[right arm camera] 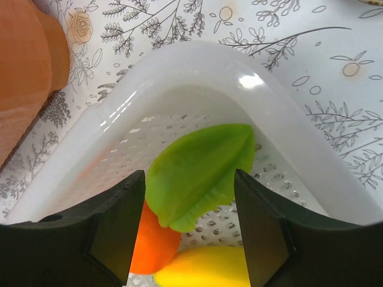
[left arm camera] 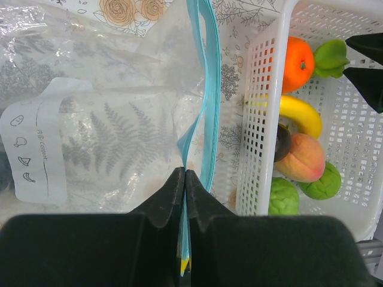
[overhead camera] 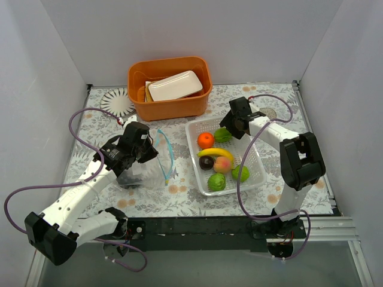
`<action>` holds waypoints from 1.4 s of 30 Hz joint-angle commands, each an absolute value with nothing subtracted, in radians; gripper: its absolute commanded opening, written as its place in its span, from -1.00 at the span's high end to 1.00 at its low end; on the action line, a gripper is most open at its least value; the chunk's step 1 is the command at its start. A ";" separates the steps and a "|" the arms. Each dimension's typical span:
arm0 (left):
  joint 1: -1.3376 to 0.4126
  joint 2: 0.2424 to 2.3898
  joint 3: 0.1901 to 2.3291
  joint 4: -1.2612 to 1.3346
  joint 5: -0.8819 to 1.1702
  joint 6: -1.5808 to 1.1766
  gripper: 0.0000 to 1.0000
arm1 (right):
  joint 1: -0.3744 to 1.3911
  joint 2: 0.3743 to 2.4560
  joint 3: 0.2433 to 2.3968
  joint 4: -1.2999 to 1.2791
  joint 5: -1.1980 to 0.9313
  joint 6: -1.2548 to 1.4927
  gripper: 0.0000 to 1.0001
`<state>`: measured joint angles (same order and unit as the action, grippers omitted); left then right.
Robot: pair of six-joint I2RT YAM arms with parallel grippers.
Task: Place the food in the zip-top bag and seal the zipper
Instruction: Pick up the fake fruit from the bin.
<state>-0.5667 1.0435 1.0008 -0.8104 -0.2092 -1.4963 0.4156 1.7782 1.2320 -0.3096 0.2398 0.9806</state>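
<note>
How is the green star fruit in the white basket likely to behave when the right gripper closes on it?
The green star fruit looks thick, ridged and glossy, so it may slip from the open right gripper. It lies against the orange, so it could shift or tip when nudged. It is probably very light.

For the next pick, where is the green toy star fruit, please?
The star fruit lies right of centre in the top view, in the white perforated plastic basket's far corner, beside the orange, between the right tool's fingers.
</note>
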 commanded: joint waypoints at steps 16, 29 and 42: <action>-0.565 1.029 1.006 -0.816 -0.193 -1.496 1.00 | 0.449 1.852 1.333 -0.413 0.281 0.807 -0.32; -0.565 1.026 1.009 -0.815 -0.183 -1.493 1.00 | 0.463 1.733 1.266 -0.413 0.206 0.888 -0.52; -0.565 1.019 1.006 -0.819 -0.187 -1.493 1.00 | 0.468 1.723 1.170 -0.298 0.207 1.026 -0.73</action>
<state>-0.5667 1.0435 1.0008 -0.8127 -0.1936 -1.4971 0.4644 1.7317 1.1633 -0.3744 0.2028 0.9779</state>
